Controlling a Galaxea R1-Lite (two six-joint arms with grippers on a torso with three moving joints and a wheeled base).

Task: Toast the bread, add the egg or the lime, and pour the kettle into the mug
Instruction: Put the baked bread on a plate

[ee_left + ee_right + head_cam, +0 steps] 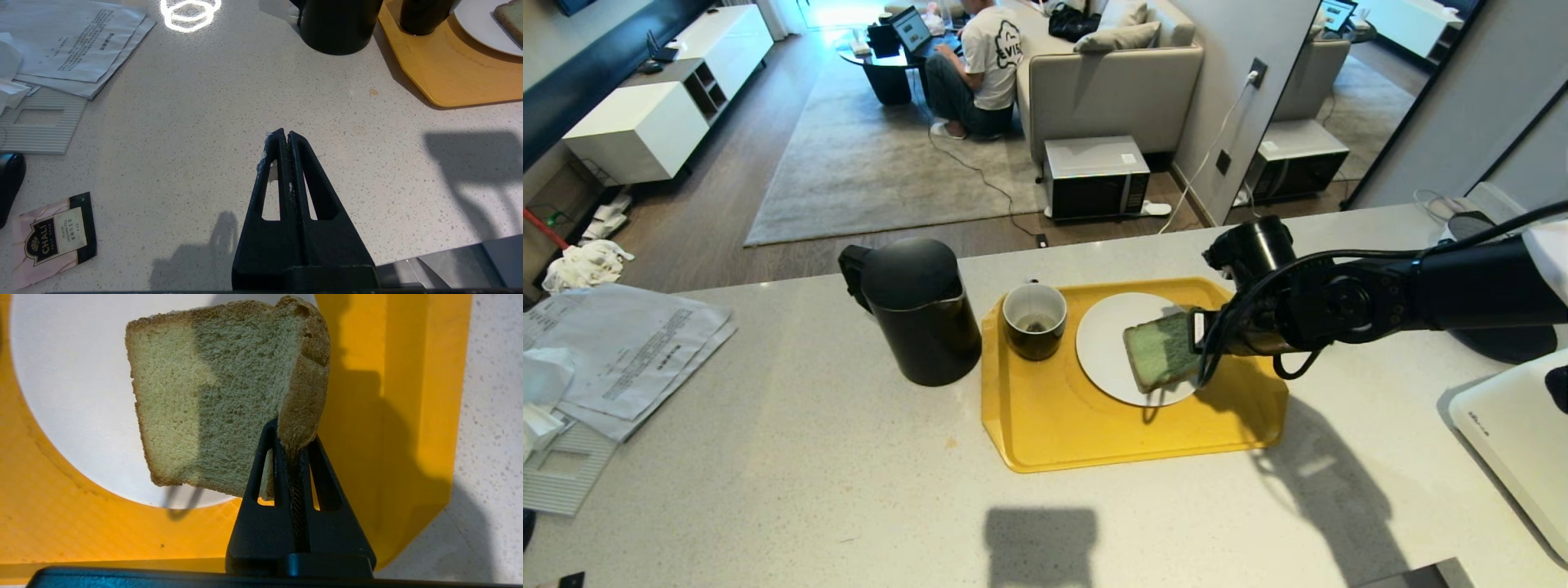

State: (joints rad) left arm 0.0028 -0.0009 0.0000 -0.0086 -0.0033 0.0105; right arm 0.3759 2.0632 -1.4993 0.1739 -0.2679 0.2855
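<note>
Bread (212, 396) pinched by one crust edge in the clenched right tool (292, 447), hanging tilted over the white plate (1103, 343) on the yellow tray (1054, 425). Mug (1034, 320) and kettle (915, 310) just left. Left tool (284, 141) clenched, empty, above bare surface (184, 122).

Right gripper (1197, 343) clamped, arm reaching leftward, left gripper (284, 136) closed, parked low
</note>
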